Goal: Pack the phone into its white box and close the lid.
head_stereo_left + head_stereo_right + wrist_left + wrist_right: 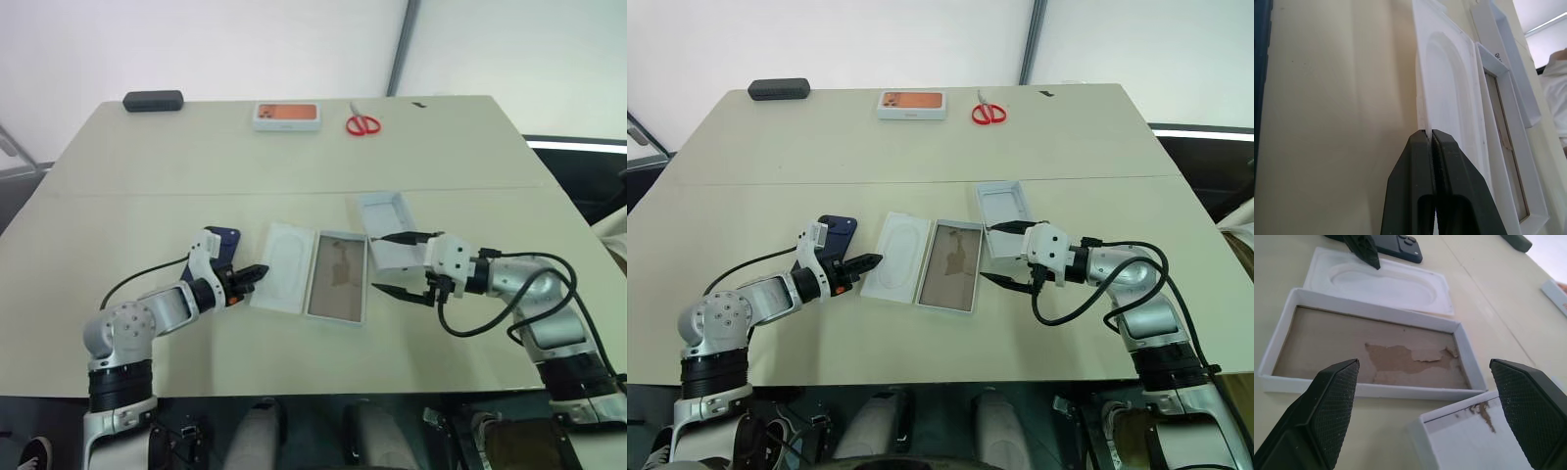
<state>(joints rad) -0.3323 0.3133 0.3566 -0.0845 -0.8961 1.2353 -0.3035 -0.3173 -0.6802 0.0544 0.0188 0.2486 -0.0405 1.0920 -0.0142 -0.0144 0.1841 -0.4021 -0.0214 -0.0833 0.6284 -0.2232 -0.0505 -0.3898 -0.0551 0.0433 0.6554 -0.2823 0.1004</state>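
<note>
At the frame's center the box (337, 277) lies open on the desk (294, 157), insert (284, 266) touching it, lid (391, 229) right, phone (836, 238) left. Left end effector (257, 272) pinches the insert's edge; right end effector (396, 262) is wide.

1. Support surface: beige table (147, 166).
2. Near centre, side by side: white insert (282, 267), white box (338, 277), lid (390, 227).
3. Left of the insert: phone (835, 236).
4. Far edge: black case (153, 100), box printed with an orange phone (286, 116), red scissors (362, 123).
</note>
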